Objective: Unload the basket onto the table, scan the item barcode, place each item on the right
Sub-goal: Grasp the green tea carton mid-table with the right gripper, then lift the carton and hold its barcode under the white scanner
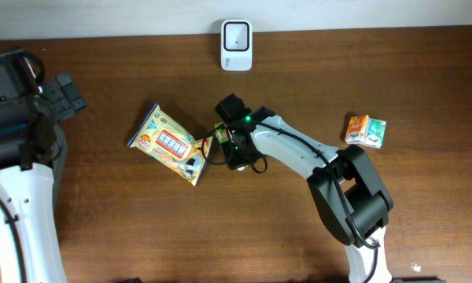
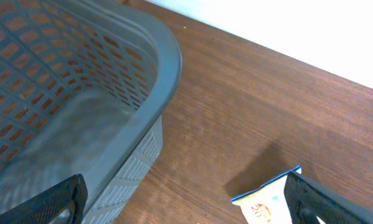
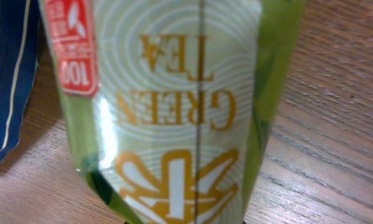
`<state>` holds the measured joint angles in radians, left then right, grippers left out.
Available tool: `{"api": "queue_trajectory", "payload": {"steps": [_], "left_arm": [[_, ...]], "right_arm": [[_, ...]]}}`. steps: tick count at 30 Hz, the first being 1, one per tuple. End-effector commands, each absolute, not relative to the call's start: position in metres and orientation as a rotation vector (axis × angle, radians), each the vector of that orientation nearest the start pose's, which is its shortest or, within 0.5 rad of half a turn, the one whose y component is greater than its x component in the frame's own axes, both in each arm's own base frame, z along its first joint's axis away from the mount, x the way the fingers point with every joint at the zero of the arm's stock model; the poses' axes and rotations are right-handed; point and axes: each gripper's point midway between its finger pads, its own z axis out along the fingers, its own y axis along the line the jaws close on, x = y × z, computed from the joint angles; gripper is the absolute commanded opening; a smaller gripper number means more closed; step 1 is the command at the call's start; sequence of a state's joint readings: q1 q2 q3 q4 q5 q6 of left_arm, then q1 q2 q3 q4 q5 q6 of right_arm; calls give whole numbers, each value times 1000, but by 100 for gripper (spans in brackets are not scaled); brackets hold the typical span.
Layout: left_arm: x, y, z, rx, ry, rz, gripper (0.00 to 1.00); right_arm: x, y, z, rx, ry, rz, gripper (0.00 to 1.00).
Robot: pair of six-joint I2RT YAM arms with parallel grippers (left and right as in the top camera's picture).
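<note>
A green tea packet (image 3: 174, 106) with orange lettering fills the right wrist view, right up against the jaws, whose fingers are hidden behind it. In the overhead view my right gripper (image 1: 233, 146) is shut on this green tea packet (image 1: 212, 145) at mid-table, right next to a yellow snack bag (image 1: 167, 143). The white barcode scanner (image 1: 236, 35) stands at the table's far edge, well beyond the gripper. My left gripper (image 2: 189, 205) hangs open and empty at the far left, with one fingertip (image 2: 67, 198) over a grey basket.
The grey slotted basket (image 2: 81, 93) sits under the left arm at the table's left side. A corner of the snack bag (image 2: 267, 200) lies by the left gripper's right finger. Two small boxes (image 1: 366, 131), orange and green, rest at the right.
</note>
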<state>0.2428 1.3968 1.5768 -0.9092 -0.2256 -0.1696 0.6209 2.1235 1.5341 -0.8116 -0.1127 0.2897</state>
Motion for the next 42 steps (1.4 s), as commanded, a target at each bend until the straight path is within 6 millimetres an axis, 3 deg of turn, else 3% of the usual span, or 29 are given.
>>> {"api": "queue_trajectory", "payload": {"steps": [1,2,3,4,6,8,11,14,17,22,24,26,27,28,29,32,34,36,37,41,42], "left_arm": [[362,132,323,-582,2202,308,99],[362,132,323,-582,2202,308,99],[362,132,323,-582,2202,308,99],[362,132,323,-582,2202,308,99],[362,132,323,-582,2203,308,99],[362,132,323,-582,2202,308,99],[362,132,323,-582,2203,308,99],[362,132,323,-582,2202,308,99],[362,132,323,-582,2202,308,99],[362,132,323,-582,2202,308,99],[362,132,323,-582,2202,308,99],[362,132,323,-582,2202,308,99],[362,132,323,-582,2202,308,99],[362,132,323,-582,2202,308,99],[362,132,323,-582,2202,308,99],[362,132,323,-582,2202,308,99],[362,132,323,-582,2202,308,99],[362,132,323,-582,2202,308,99],[362,132,323,-582,2202,308,99],[362,132,323,-582,2202,308,99],[362,132,323,-582,2202,308,99]], "right_arm": [[340,285,28,-528,3009,580,4],[343,292,50,-557,2966,776,4],[350,297,84,-602,2861,1041,6],[354,297,105,-628,2780,1185,7],[367,281,165,-628,2514,1584,10],[379,258,189,-553,2395,1744,10],[389,236,204,-487,2309,1837,10],[386,236,229,-522,2174,1976,10],[391,237,243,-562,2131,1966,10],[391,237,291,-655,2051,1869,9],[399,234,285,-583,2169,1699,7],[416,230,263,-440,2361,1382,4],[422,229,260,-413,2424,1207,4],[434,220,262,-371,2481,913,5],[446,207,275,-331,2475,621,5],[471,184,311,-334,2298,5,4],[495,185,299,-390,2209,-324,4],[526,183,276,-458,2151,-535,6],[552,185,259,-526,2093,-656,11],[616,201,226,-702,1874,-877,9],[631,203,219,-731,1810,-924,4]]}}
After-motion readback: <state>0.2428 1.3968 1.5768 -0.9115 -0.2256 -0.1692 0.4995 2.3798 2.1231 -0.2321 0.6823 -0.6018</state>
